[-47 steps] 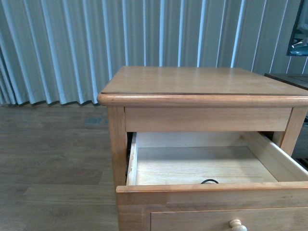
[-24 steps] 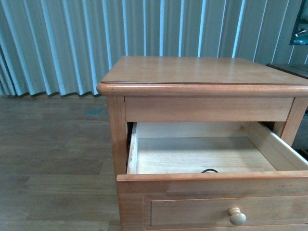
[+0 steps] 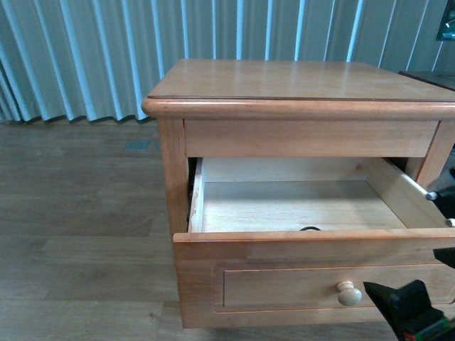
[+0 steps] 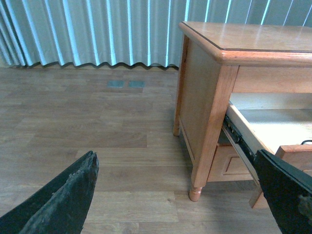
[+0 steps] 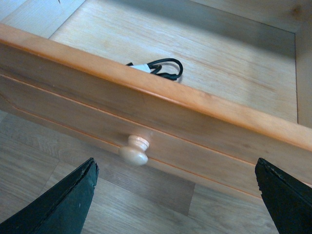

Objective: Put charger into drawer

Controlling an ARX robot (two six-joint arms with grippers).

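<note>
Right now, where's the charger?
The charger lies inside the open drawer, on its floor right behind the front panel, just above the knob in the right wrist view.

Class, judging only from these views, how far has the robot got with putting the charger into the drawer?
Done: the charger lies inside the open drawer, close behind its front panel. In hand: nothing; the right gripper is open and empty near the knob, and the left gripper is open over the floor. Left: nothing visible, unless the drawer is to be closed.
</note>
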